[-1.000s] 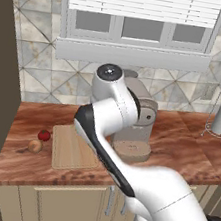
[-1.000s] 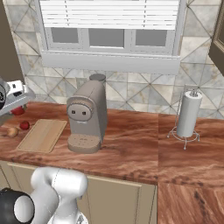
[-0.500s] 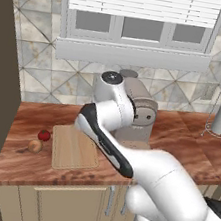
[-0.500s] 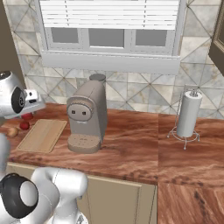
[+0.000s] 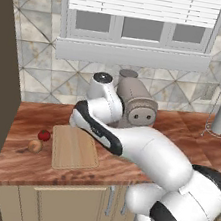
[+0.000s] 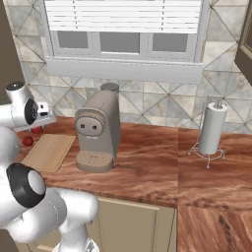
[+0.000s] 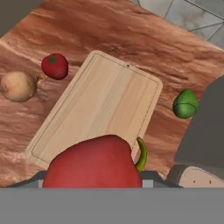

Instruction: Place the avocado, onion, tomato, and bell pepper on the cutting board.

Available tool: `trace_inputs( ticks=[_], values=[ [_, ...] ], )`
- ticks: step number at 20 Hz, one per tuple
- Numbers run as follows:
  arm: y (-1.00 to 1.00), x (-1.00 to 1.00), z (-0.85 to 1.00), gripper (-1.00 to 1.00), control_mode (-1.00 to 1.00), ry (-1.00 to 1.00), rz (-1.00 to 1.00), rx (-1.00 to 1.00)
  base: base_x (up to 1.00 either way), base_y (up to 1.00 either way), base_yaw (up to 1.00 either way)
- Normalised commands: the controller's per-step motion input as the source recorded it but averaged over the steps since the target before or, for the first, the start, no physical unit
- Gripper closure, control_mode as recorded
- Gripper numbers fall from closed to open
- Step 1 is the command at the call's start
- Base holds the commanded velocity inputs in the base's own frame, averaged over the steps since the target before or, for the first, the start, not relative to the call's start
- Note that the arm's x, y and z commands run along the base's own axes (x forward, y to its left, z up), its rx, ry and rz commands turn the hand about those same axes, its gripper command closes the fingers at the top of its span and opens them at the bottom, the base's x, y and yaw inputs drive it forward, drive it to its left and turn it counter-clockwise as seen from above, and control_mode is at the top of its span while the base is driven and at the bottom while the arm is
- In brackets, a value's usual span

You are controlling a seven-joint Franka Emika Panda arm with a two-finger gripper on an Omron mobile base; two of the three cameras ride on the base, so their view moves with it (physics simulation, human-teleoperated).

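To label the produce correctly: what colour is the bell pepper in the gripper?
The bell pepper is red with a green stem, clearest in the hand view.

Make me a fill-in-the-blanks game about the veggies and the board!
1. The jaws hold the red ____ above the board.
2. The green avocado lies on the ____, not on the board.
3. Next to the tomato lies the tan ____.
4. The number of foods lying on the board is ____.

Missing words: pepper; counter; onion; zero
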Motion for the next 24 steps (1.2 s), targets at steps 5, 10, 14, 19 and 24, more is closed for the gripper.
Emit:
trace_inputs(
  ticks=[5, 10, 14, 19, 24],
  values=[
    [0.04, 0.45, -0.31, 1.0, -1.0, 0.16, -0.01, 0.0, 0.0, 0.0, 0.0],
    [0.05, 0.37, -0.3, 1.0, -1.0, 0.1, -0.03, 0.0, 0.0, 0.0, 0.0],
    [0.1, 0.13, -0.39, 1.0, -1.0, 0.03, -0.03, -0.03, 0.0, 0.0, 0.0],
    [0.1, 0.03, -0.52, 1.0, -1.0, 0.03, -0.05, -0.07, 0.0, 0.0, 0.0],
    [0.18, 0.19, -0.35, 1.0, -1.0, 0.03, -0.04, -0.01, 0.0, 0.0, 0.0]
  ],
)
